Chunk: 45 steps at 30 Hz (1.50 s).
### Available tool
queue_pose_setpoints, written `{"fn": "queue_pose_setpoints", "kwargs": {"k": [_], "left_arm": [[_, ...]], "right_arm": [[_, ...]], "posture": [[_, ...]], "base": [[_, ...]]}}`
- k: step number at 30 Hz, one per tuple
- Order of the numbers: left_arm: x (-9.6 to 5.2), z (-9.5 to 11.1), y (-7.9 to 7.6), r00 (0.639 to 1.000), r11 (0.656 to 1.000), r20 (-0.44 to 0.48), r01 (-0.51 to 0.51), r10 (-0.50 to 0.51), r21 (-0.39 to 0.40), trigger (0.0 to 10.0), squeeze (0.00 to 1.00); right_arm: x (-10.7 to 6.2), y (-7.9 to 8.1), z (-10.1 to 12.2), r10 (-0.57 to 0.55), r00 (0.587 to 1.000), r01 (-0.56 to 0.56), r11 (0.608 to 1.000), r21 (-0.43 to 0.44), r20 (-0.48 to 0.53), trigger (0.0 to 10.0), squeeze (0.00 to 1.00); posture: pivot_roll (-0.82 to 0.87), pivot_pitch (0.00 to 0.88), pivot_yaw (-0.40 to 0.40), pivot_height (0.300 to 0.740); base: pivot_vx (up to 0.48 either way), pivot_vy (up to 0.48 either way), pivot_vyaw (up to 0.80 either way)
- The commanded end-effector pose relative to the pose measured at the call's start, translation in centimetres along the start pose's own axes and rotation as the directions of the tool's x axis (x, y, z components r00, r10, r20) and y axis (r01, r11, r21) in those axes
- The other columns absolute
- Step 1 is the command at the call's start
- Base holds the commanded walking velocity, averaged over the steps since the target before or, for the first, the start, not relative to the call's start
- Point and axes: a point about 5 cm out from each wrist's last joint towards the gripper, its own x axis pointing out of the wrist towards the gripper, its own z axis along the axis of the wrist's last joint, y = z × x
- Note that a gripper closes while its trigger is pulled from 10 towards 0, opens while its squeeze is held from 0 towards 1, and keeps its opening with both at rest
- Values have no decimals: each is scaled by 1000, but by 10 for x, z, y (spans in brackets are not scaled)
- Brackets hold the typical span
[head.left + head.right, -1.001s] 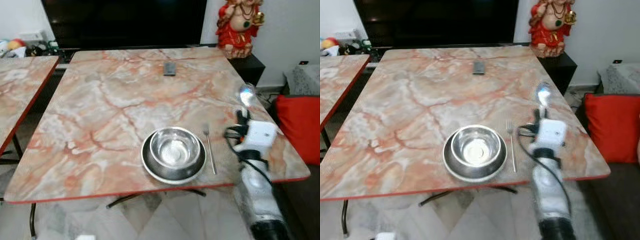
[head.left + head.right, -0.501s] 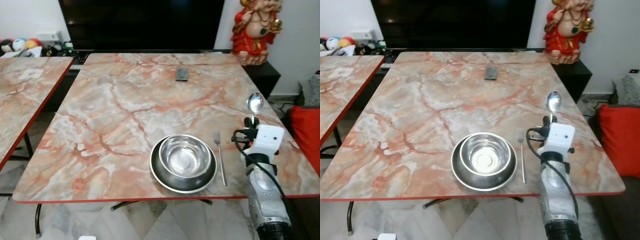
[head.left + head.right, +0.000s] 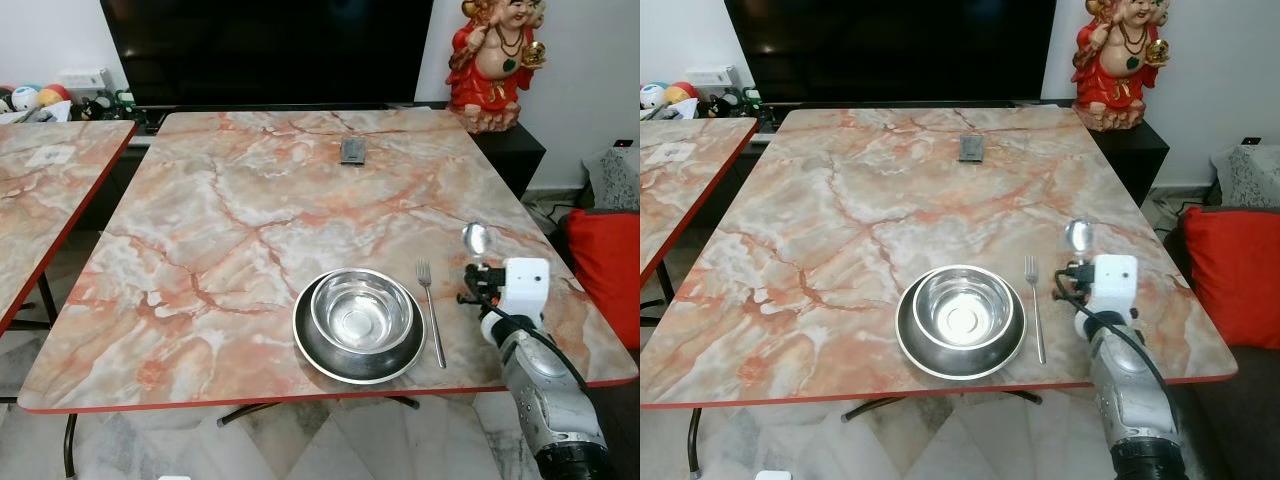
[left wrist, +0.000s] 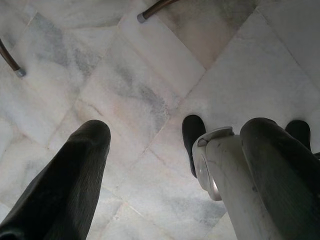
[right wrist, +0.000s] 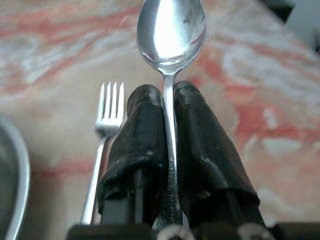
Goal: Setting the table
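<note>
Spoon [image 5: 171,35] pinched in right jaws, fork [image 3: 431,310] just beside.

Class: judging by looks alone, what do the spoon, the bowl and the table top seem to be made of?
Spoon, held in the right claw: polished metal, probably steel; mirror-bright reflections.
Bowl: likewise shiny metal, with glare inside.
Table top: marble-patterned, pink and orange veins; the thin red edge suggests laminate rather than stone, though that stays open.
</note>
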Motion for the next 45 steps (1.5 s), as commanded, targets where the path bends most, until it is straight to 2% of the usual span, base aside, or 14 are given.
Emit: {"fn": "queue_pose_setpoints", "kwargs": {"k": [1,8,14,23,45], "left_arm": [[-1,-4,1,1000,1000,-29,3,-3,-7,10000,0],[0,-3,0,1000,1000,-28,7,-8,-6,10000,0],[-1,-5,1,999,1000,-32,9,-9,-3,10000,0],[-1,-6,2,999,1000,-34,7,-7,0,10000,0],[-4,-14,8,998,1000,-67,1,-1,5,10000,0]], "right_arm": [[1,-1,-12,1,997,-1,1000,-4,-75,10000,0],[3,-3,-18,-18,993,24,998,52,-118,10000,0],[7,3,-19,-5,992,14,997,74,-124,10000,0],[10,10,-23,25,990,-15,997,75,-138,10000,0],[13,11,-32,12,985,-3,999,53,-172,10000,0]], "posture": [[-11,91,-6,740],[-8,89,-3,740],[-4,84,-1,740],[0,79,1,740],[3,79,6,740]], "base": [[0,0,0],[0,0,0],[0,0,0],[0,0,0],[0,0,0]]}}
